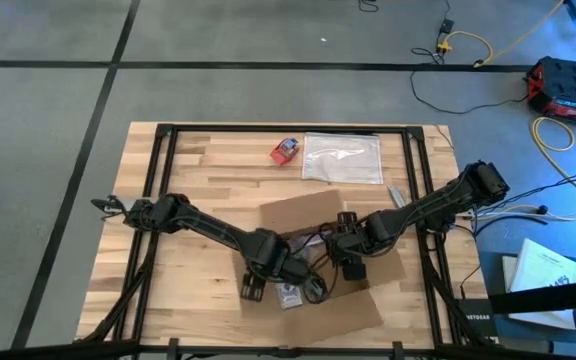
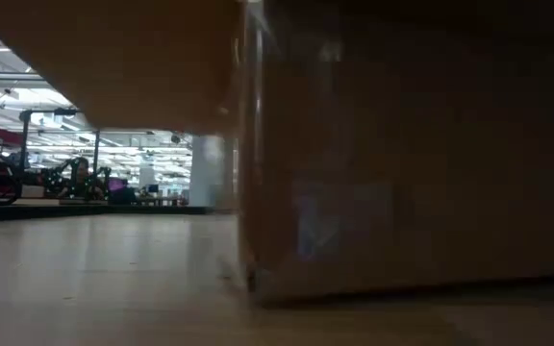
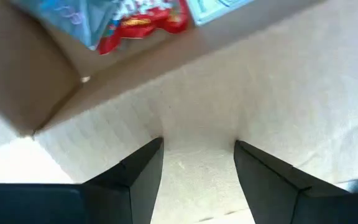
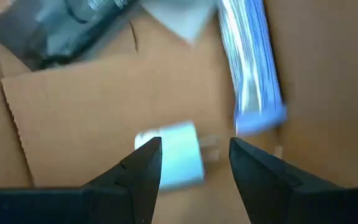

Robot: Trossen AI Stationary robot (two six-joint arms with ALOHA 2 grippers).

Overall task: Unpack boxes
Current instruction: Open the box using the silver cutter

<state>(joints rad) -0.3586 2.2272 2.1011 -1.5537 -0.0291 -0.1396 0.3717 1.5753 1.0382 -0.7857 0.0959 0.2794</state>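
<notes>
Cardboard, brown and shallow, made up the box (image 1: pixel 313 255), which lay on the wooden surface (image 1: pixel 183 290) near its front edge, between the two arms and under both of them; its flaps were spread out flat.

Left of the box's middle, the left claw (image 1: pixel 253 288) hung over the box's front left part. In the left wrist view its two dark fingers (image 3: pixel 143 169) stood apart over pale cardboard with nothing between them, and a red-and-blue packet (image 3: pixel 126 22) lay inside the box beyond a flap.

Right of the box's middle, the right claw (image 1: pixel 353 270) hung over the box's right half. In the right wrist view its fingers (image 4: pixel 146 163) were likewise parted and gripped nothing; a small white item (image 4: pixel 179 152) lay on the cardboard just beyond them, and a strip of shiny clear tape (image 4: pixel 250 62) ran along the box.

Behind the box, well apart from it, a small red-and-blue object (image 1: pixel 285 150) lay beside a clear plastic bag (image 1: pixel 343 158).
</notes>
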